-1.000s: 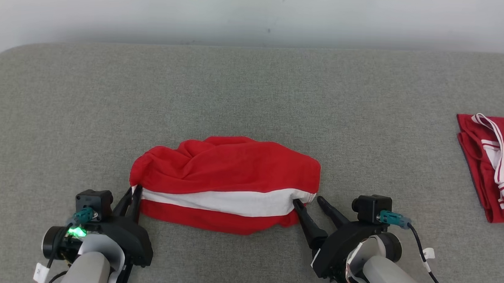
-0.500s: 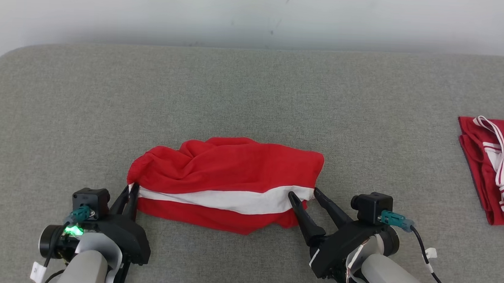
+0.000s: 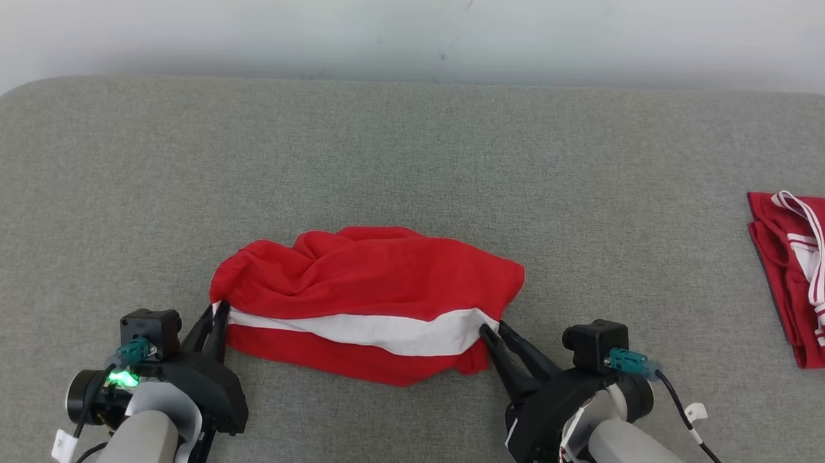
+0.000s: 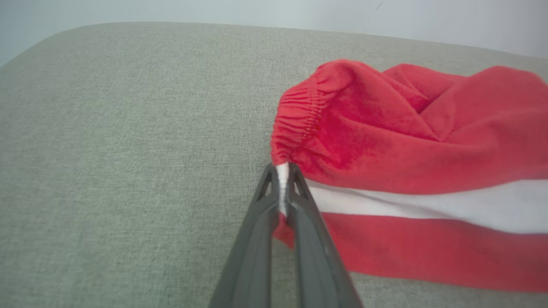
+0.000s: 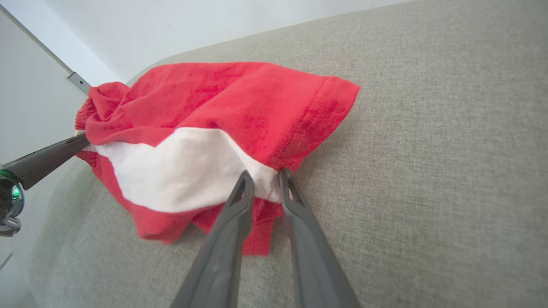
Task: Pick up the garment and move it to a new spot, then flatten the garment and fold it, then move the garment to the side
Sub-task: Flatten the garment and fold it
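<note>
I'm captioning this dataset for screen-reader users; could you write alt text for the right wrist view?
The right hand pinches the near end of a crumpled red garment at its white stripe, on a grey fabric tabletop. At the far left, the left hand grips the garment's other end.

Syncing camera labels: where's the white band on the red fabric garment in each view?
Head view: white band crosses the red fabric garment, lower centre.
Left wrist view: right half, from the left claw to the right edge.
Right wrist view: centre-left, ending at the right claw.
Shared landmark: the left claw, clamped on the band's end, seen in all three.
</note>
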`<state>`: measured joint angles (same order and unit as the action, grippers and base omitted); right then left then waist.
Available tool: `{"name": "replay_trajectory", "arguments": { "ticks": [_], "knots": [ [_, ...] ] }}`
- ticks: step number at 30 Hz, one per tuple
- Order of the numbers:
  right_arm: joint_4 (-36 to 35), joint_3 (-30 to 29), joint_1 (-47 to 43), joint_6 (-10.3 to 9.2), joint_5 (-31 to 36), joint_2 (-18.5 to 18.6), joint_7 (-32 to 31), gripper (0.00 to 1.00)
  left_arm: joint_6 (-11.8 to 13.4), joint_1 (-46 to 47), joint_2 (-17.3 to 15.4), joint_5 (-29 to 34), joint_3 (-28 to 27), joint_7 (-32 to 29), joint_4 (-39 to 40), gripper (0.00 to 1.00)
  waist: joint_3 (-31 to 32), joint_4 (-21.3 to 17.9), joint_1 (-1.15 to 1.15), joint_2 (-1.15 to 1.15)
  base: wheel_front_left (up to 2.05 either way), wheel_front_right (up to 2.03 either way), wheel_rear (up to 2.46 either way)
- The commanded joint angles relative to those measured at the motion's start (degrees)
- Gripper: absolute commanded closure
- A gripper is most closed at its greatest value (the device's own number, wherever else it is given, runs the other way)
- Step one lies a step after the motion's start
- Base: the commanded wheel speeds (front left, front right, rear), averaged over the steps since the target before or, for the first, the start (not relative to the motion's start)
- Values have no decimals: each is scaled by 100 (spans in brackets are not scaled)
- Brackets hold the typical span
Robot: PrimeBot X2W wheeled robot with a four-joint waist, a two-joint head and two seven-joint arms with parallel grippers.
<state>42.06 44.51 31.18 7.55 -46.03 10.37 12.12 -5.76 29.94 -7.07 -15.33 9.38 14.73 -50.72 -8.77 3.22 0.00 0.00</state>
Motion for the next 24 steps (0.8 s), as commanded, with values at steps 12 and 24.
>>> {"name": "replay_trajectory", "arguments": {
  "ticks": [12,24],
  "knots": [
    [-407,-793,259,-16,507,238,292,100,-40,-92,74,-469,-287,52,762,100,164,-74,0,0,0,0,0],
    [-1761,-1743,464,-16,1215,743,-315,100,-174,305,315,-1545,-90,-493,2067,100,218,-493,0,0,0,0,0]
  ]
}}
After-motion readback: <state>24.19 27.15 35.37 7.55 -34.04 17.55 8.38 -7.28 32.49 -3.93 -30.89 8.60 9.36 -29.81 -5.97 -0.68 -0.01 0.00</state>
